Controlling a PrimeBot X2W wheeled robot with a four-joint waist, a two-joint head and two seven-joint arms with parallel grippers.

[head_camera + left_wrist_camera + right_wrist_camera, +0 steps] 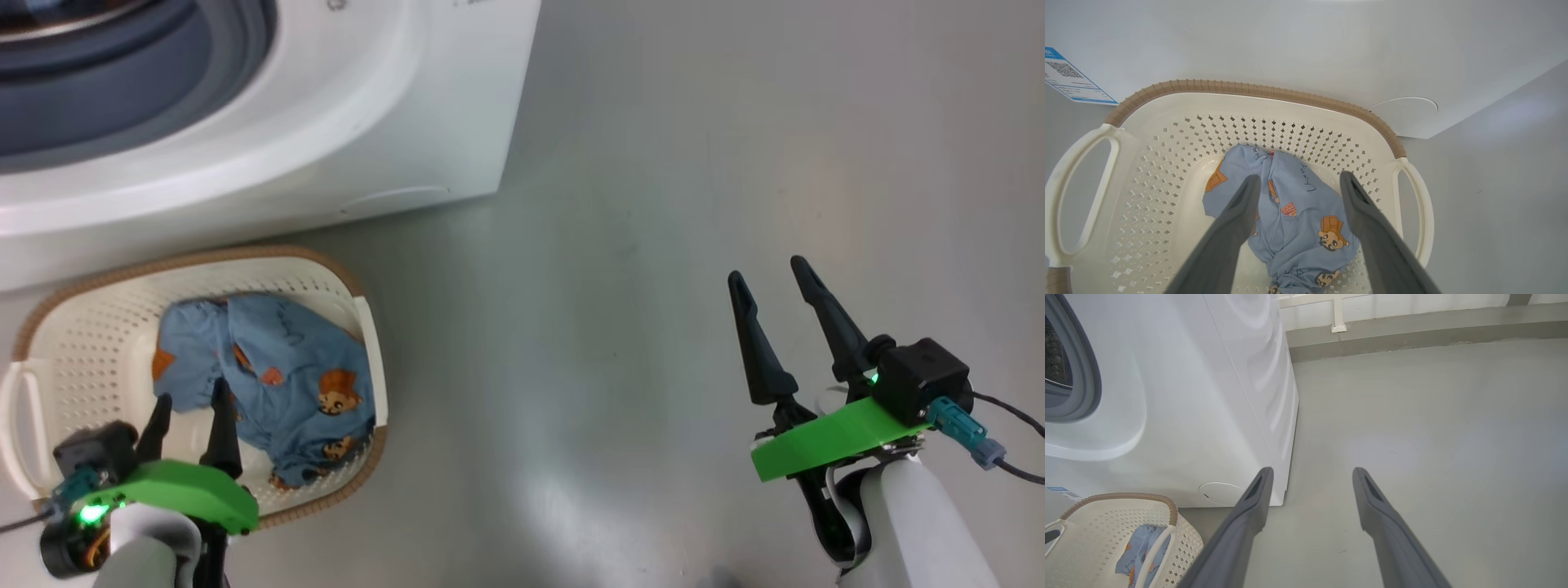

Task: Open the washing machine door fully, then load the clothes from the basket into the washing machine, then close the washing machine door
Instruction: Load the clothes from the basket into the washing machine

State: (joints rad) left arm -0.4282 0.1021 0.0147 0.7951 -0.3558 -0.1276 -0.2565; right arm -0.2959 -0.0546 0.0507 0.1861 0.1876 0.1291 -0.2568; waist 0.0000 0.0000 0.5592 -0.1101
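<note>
floor open wide to right, ample swing room; washing machine upper left, drum mouth uncovered, so loading step judged in hand; basket just beside machine front, rim near lower panel; clothes bundled inside basket; left gripper jaws spread over clothes, grasping nothing; next: descend, pinch fabric, clear rim; right gripper released above floor

Grey floor, smooth and faintly glossy, with a pale patch of light on it. Standing on it is the white washer, its front corner meeting the floor squarely. Just in front sits the cream basket, flat on the floor, brown rim close against the washer's front; touching or not, can't tell. Far back, the floor ends at a low grey kerb.
</note>
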